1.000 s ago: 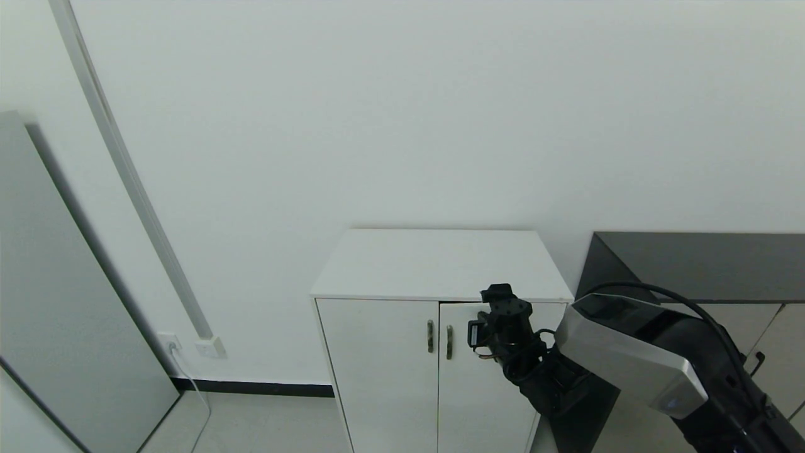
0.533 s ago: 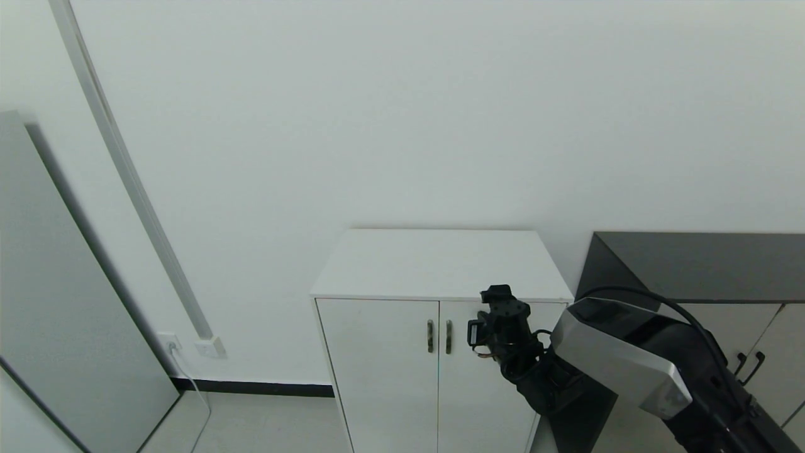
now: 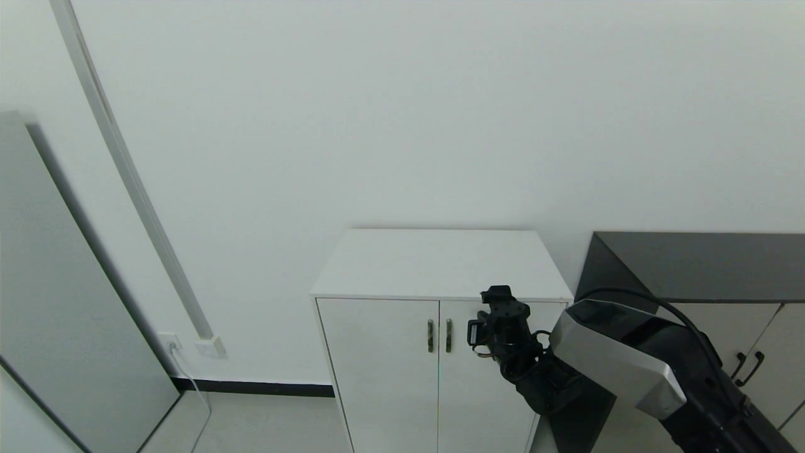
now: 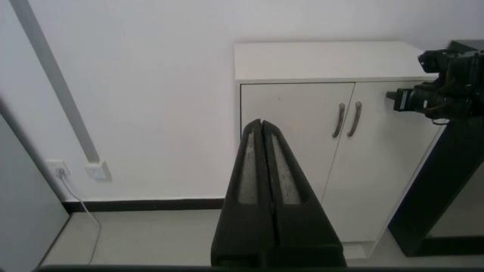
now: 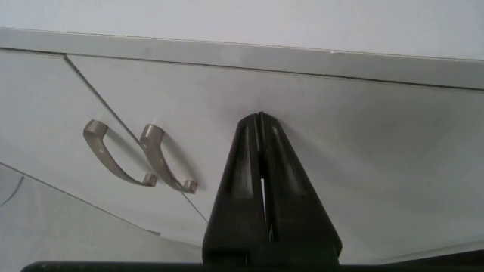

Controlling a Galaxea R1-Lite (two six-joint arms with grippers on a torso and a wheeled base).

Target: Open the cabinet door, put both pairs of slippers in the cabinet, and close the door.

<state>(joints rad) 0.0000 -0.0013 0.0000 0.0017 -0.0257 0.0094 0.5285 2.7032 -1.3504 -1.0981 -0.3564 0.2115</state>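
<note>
White wall (image 3: 402,126) behind, cabinet (image 3: 434,264) against it, both doors flush shut. Right gripper (image 5: 262,119) has its fingers pressed together, tip at the right door (image 3: 468,396) near the handle (image 3: 448,335). Left gripper (image 4: 262,125) is pinched together too, empty, well back. I can't tell if the slippers are inside, so I read this as either the start or the final push.

The right tool (image 3: 498,296) is sitting up at the top of the white cabinet's (image 3: 434,264) right door (image 3: 478,390), both doors lying shut.
</note>
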